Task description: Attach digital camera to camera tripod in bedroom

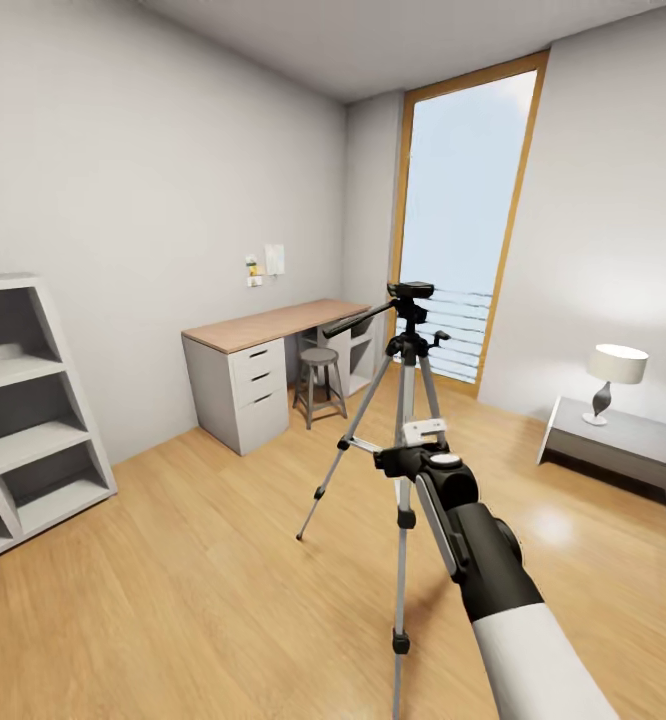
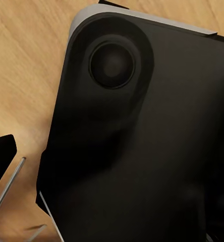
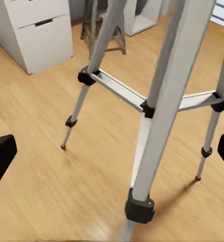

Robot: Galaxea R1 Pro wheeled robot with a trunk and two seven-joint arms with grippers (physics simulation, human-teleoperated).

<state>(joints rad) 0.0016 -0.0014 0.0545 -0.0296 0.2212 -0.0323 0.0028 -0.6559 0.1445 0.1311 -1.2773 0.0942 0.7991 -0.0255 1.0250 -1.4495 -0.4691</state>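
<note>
One camera tripod stands on wood floor mid-room, legs spread, black pan head w/ side handle on top. Right gripper faces tripod's legs, jaws wide, nothing btwn them; right arm reaches toward centre column. Left gripper: state can't tell, its wrist view blocked by dark robot body. Desk, stool at far wall; lamp on low table, right.

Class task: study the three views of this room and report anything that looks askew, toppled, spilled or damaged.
Nothing stands out. The camera tripod stands upright on the wood floor with its legs spread evenly. The desk, stool, shelf unit and lamp all sit upright and orderly. The right hand is open, facing the tripod's legs.
</note>
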